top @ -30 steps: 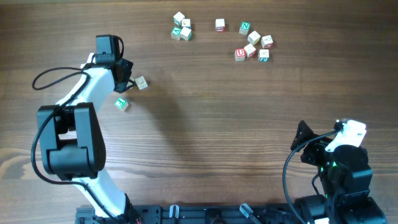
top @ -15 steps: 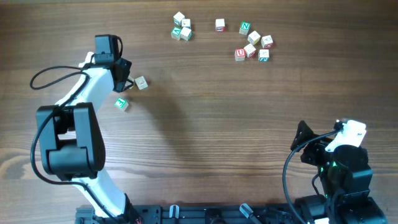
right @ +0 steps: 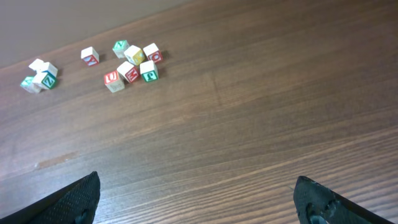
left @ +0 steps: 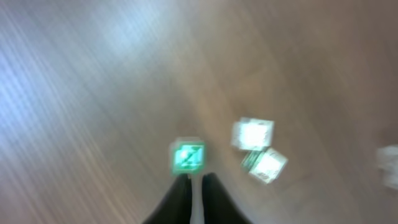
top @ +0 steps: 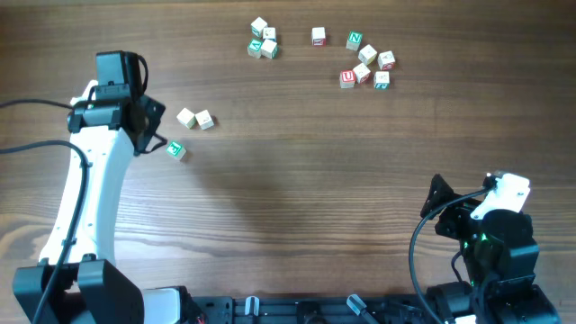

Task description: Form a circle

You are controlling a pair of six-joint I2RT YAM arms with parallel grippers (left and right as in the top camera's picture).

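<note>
Left end effector (left: 195, 184) — fingers almost together, with only a thin pale slit between the tips, and nothing held. The wrist view is blurred, so finer detail is lost. The tips sit just beside the green-print cube (top: 175, 150); whether they touch it I cannot tell.

Circle (top: 187, 118): not a ring, but three letter cubes at the left of the bench (top: 315, 189). Two pale cubes (top: 204, 120) touch side by side. The green-print cube lies near them but apart, on the arm's side.

Right end effector (right: 199, 196) — fingers spread wide, empty, at the right front of the bench, well apart from every cube.

Other letter cubes (top: 364, 61) lie along the far side: a tight cluster (top: 263, 40), one single, and a loose group with red and green print.
</note>
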